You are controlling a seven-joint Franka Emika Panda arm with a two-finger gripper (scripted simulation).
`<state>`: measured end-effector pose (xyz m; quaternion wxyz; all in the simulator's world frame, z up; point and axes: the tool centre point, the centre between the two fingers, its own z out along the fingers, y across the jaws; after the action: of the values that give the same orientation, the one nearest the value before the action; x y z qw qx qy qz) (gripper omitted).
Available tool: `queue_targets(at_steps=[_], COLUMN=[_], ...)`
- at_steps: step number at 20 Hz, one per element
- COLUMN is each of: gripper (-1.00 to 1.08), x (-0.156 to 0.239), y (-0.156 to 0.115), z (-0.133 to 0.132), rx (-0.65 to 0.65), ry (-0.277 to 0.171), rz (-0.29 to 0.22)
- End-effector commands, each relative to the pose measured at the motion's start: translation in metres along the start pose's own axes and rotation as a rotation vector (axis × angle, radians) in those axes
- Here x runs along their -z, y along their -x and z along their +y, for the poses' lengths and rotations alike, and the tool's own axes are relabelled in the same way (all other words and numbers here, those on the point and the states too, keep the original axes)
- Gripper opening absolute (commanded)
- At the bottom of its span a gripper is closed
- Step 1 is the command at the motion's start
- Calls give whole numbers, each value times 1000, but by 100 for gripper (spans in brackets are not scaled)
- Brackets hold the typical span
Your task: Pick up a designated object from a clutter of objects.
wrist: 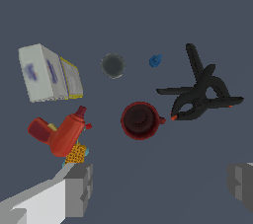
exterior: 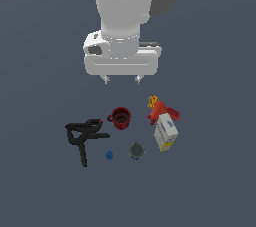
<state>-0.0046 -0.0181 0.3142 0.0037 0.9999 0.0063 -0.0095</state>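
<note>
Dark grey-blue floor holds the chunky black clamp (exterior: 77, 132) beside the red mug (exterior: 120, 117), fingers (wrist: 79, 188) spread apart above.

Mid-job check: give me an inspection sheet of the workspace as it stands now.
Surface: flat dark grey floor.
Job's things: chunky black clamp lies tangled with the slimmer clamp; not grasped.
Clutter: red mug upright; white box near the red-orange thing; blue rounded thing; dark grey round thing.
Grippers: gripper open, above the pile, holding nothing.
Cables: nothing seen.
Surroundings: nothing seen.
</note>
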Motion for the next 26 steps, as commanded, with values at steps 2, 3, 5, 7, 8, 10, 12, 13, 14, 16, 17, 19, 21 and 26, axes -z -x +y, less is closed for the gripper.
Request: queue_targets(at_steps=[2,3,5,7,8,10,12,13,14,16,17,19,21,26], gripper=[100,100,100,100,100,100,100,100,100,100,100,100,100,100], x=[-2,-3,-8,-15,-19,-29,-40,-47,-55,-71,-81,-101,-123,-168], y=[-1,-2,-4,-8,-10,-14,-19,-22,-24,-29,-32,-36,-40,-42], z=[1,2,5,10,13,20,28,33,39,51,58,74,91,127], rx=[-6,-13,-32,-60,-77,-117,-165,-193,-223,-289,-326,-406,-490,-664], ry=[-1,-2,-5,-9,-11,-16,-21,-24,-26,-31,-33,-36,-37,-31], rz=[0,0,0,1,1,1,2,2,2,3,3,4,5,8])
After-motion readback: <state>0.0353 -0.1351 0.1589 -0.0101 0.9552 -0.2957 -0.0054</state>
